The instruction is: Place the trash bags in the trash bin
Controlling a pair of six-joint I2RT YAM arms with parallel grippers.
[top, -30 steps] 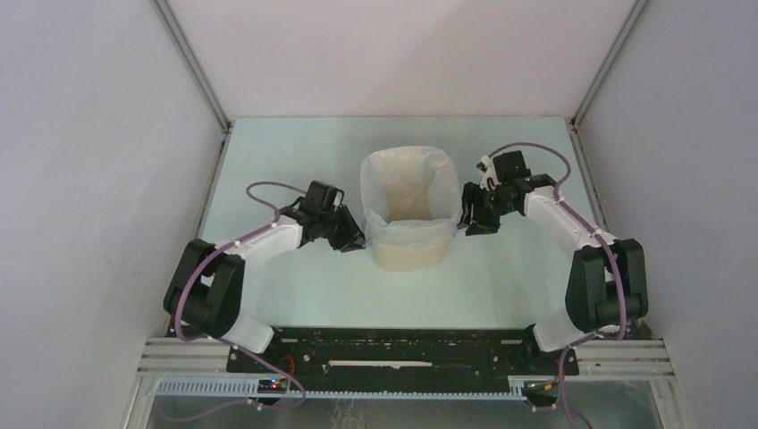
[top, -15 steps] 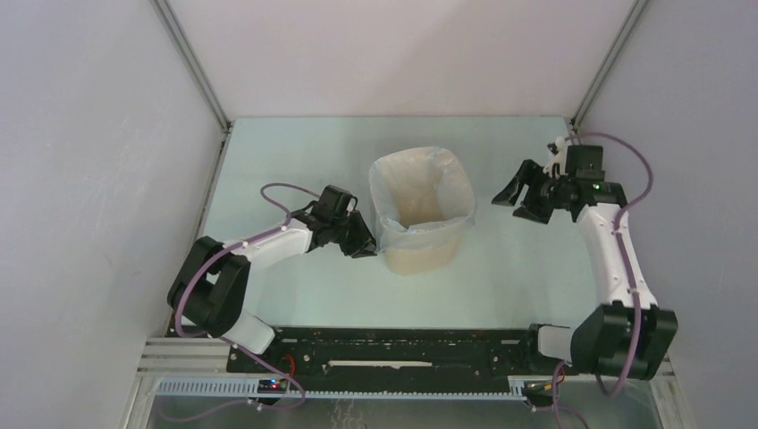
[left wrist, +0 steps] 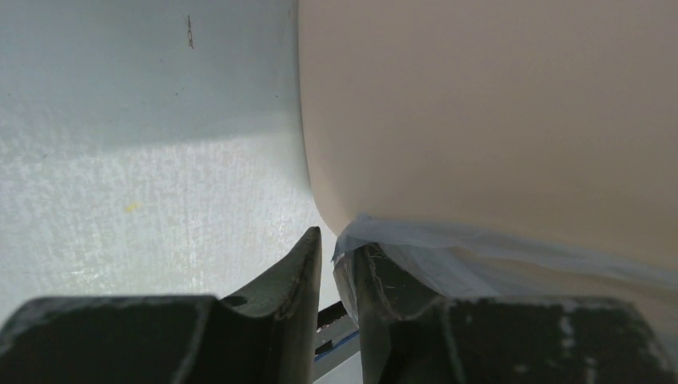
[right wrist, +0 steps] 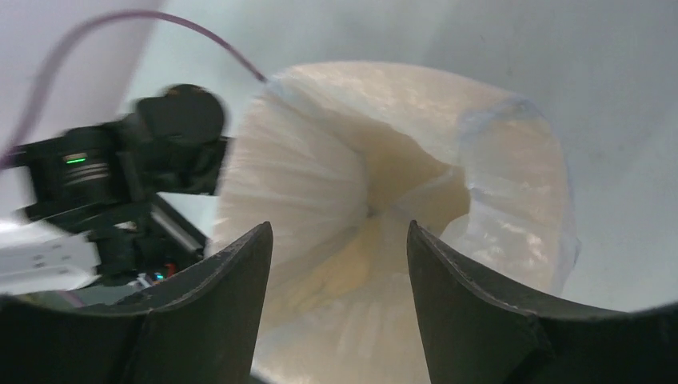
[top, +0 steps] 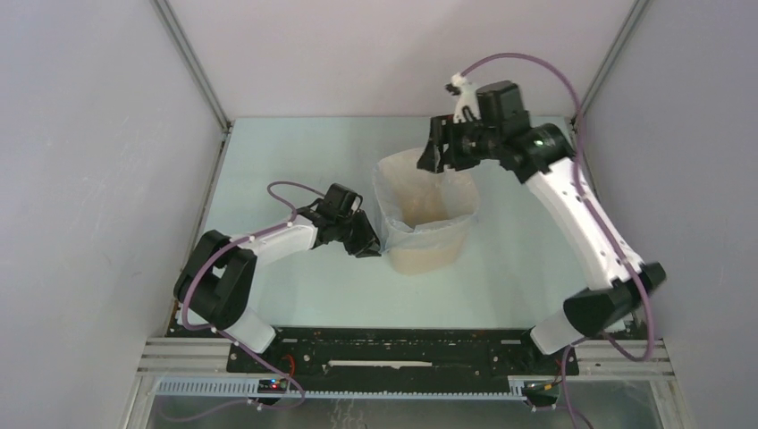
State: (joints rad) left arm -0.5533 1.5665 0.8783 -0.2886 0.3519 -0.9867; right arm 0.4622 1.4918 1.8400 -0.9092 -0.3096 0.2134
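Observation:
The beige trash bin (top: pixel 420 256) stands mid-table, lined by the pale-blue translucent trash bag (top: pixel 395 234), whose edge is folded down over the rim. My left gripper (top: pixel 372 248) is low against the bin's left wall. In the left wrist view the bin wall (left wrist: pixel 480 104) fills the right half of the frame and the bag's hem (left wrist: pixel 496 256) runs between the nearly closed fingers of the left gripper (left wrist: pixel 337 240). My right gripper (top: pixel 430 155) is open and empty above the bin's far rim. In the right wrist view the right gripper (right wrist: pixel 340 232) looks down into the lined bag (right wrist: pixel 512 184).
Grey enclosure walls stand on three sides, with metal corner posts (top: pixel 190 63) at the back. The black base rail (top: pixel 402 353) runs along the near edge. My left arm (right wrist: pixel 120 168) shows beside the bin in the right wrist view.
My right gripper has let go at the bin's right side, swung out right, then risen over the bin's far rim. The bin has shifted slightly right with my left gripper.

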